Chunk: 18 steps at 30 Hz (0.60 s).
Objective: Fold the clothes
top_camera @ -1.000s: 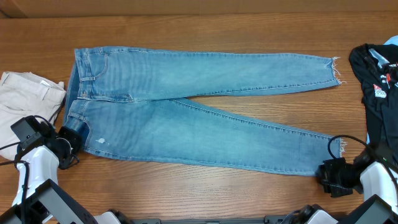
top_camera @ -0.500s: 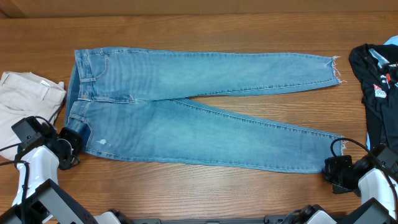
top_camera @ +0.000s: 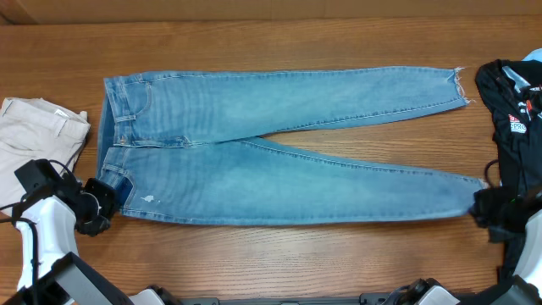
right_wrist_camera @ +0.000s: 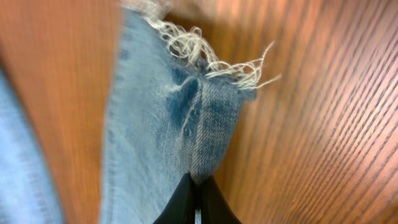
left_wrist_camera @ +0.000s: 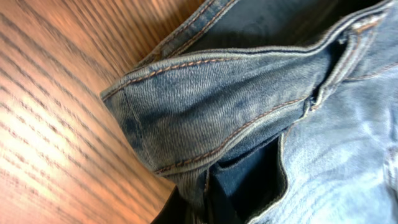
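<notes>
Light-blue denim jeans (top_camera: 254, 174) lie flat on the wooden desk (top_camera: 271, 38), legs pointing right. Left pincer (top_camera: 108, 198) is clamped on the near waistband corner, right pincer (right_wrist_camera: 195, 193) pinched tight on the near frayed hem. Lifting both together, evenly taut, should carry this leg over cleanly.

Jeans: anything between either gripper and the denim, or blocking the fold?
Nothing visible. The left gripper pinches the jeans at the waistband corner; the right gripper pinches the near leg's frayed hem. The cream trousers and black garment lie off to the sides, beside the denim, not on it.
</notes>
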Available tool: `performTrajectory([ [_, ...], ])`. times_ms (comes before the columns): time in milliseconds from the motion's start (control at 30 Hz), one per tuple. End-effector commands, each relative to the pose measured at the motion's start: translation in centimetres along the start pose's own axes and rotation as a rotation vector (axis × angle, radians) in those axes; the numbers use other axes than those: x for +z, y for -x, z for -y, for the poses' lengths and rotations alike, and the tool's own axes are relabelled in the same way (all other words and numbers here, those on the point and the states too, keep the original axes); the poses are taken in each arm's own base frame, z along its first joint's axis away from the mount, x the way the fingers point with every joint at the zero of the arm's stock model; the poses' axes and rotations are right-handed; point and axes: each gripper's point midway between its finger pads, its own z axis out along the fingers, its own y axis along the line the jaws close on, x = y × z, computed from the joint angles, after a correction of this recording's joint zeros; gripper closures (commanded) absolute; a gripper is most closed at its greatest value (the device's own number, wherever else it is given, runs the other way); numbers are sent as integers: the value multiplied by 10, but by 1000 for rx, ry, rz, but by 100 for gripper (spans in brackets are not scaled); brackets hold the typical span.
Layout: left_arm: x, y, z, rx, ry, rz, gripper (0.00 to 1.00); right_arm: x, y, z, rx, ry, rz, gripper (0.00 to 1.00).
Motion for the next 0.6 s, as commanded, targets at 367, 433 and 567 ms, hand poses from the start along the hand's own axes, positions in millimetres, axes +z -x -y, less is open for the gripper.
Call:
performTrajectory([
  [367,-103,5,22,78,-25,22,96,-99,41,-21,-37,52,197,96],
  [433,-117,3,23,71,-43,33,96,-109,43,-23,-39,45,219,96],
  [567,-135,-2,23,76,-52,81,96,-128,47,-34,-59,76,256,96],
])
